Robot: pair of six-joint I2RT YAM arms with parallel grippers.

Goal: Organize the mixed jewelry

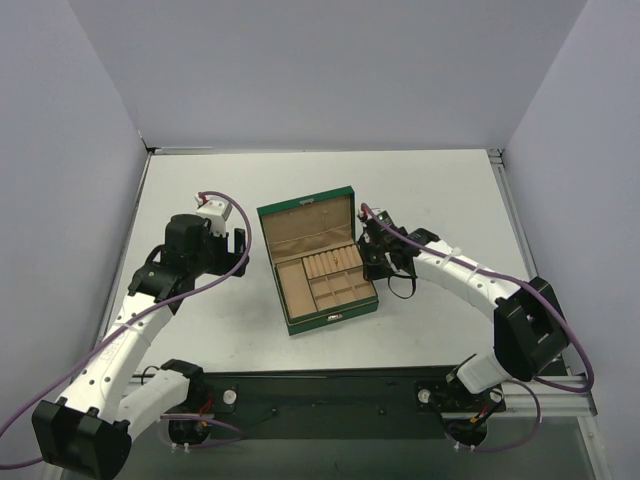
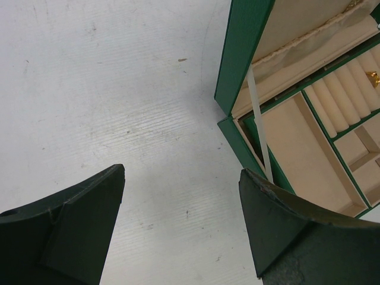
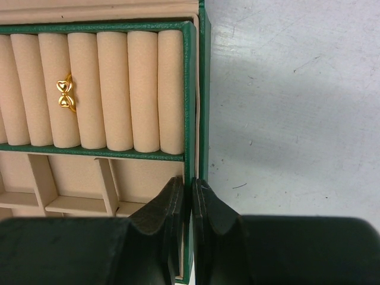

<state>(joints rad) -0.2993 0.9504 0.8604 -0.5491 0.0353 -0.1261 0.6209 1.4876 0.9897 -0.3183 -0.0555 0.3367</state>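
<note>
**Top view.** We see the green box [image 1: 305, 225] open at mid-table [image 1: 450, 200], lid tilted back and tan compartments facing up. L gripper [image 1: 238, 245] sits just left of the box, apart from it. R gripper [image 1: 370, 258] is at the box's right edge. Jewelry is too small to make out here.

**L wrist view.** L gripper [image 2: 182, 173] is spread wide w/ nothing betw. its fingers, over bare table. The box corner lies to the right, w/ a white ribbon stay [image 2: 259, 124] running lid to base. The gold ring [image 2: 374, 77] glints at the frame edge.

**R wrist view.** R gripper [image 3: 191, 193] has its fingers nearly closed on the box's right wall, w/ the wall betw. them. We find the gold ring [image 3: 65, 95], topped w/ two hearts, seated betw. ring rolls [image 3: 142, 89], well left of the fingertips.
</note>
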